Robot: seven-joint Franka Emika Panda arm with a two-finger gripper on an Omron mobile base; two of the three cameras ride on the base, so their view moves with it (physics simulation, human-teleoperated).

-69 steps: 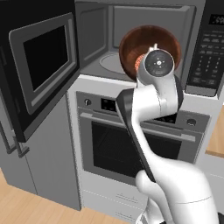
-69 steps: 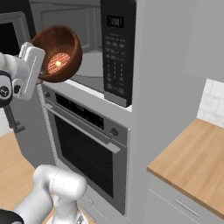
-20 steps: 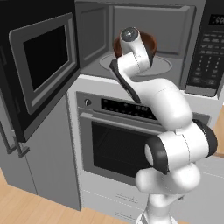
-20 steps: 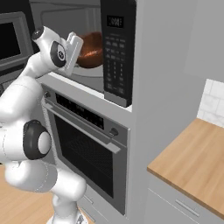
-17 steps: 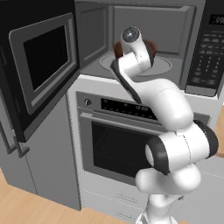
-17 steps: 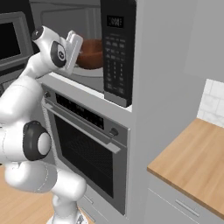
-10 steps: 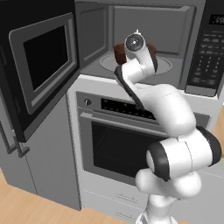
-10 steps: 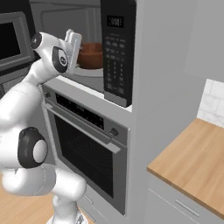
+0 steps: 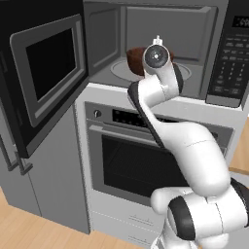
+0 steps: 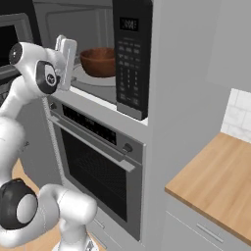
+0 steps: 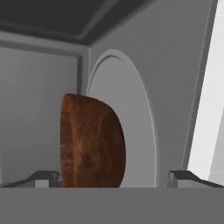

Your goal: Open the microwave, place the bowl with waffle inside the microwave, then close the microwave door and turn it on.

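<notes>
The microwave [image 9: 194, 34] stands with its cavity exposed and the microwave door [image 9: 48, 78] swung wide to the left. A dark reddish-brown bowl [image 10: 99, 61] rests upright on the round turntable [image 10: 90, 77] inside. The waffle is hidden by the bowl's wall. My gripper [image 10: 73, 61] hovers at the cavity mouth, just in front of the bowl [image 9: 133, 59] and apart from it. In the hand view the bowl [image 11: 92, 140] sits beyond the two spread fingertips [image 11: 46, 177], and the gripper [image 11: 114, 179] is open with nothing held.
The keypad strip [image 10: 128, 63] is on the microwave's right side. A silver wall oven [image 9: 146, 160] with a horizontal handle sits directly below. Grey cabinet doors [image 9: 48, 194] stand at the left. A wooden counter [image 10: 220, 186] lies to the right.
The jaws have spread and let go of the bowl, which now rests on the turntable. The hand has drawn back a little toward the cavity mouth.
</notes>
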